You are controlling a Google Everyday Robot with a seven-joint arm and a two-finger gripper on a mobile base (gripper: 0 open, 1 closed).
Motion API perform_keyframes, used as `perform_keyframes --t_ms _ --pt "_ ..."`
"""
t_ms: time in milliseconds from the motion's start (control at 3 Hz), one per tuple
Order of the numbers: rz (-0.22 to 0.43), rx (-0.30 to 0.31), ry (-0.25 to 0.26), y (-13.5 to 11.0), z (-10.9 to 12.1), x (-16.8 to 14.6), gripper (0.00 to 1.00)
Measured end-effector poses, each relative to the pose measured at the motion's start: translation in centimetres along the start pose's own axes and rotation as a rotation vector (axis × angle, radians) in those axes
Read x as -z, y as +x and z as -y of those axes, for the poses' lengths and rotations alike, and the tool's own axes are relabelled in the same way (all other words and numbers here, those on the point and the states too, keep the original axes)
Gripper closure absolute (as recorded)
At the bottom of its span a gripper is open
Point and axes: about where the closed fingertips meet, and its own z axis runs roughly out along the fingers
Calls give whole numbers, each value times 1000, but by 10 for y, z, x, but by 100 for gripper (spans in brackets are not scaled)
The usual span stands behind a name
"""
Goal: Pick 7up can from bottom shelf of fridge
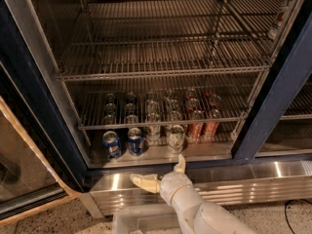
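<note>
At the far left a tan-edged glass door panel point(29, 179) stands swung open beside the large display fridge with the dark blue frame point(273, 96). Inside, steel wire racks point(161, 57) span the upper levels. Lower down, the flat pale grey metal bottom shelf point(207, 150) carries rows of cans running back under the lowest rack. At the front left of those rows stand two blue Pepsi cans point(111, 144), side by side and upright. Right of them, past another pale can set a little further back, the small pale whitish-green 7up can point(175, 138) with its silver top stands upright at the shelf's front edge, near the middle. Just right of it stand red-orange cans point(202, 126).

Below the shelf edge, in front of the shiny ribbed stainless base panel point(253, 177), the white arm's cream two-finger gripper point(157, 167) hangs outside the fridge. Its fingers are spread wide: one points left, the other points up with its tip just under the 7up can, not around it. It holds nothing. Under the arm sits a translucent pale plastic bin point(139, 221) on the speckled floor
</note>
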Motion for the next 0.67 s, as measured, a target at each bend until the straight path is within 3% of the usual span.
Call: perform_keyframes --t_ms 667 --pt "65 -55 126 27 29 -7 0"
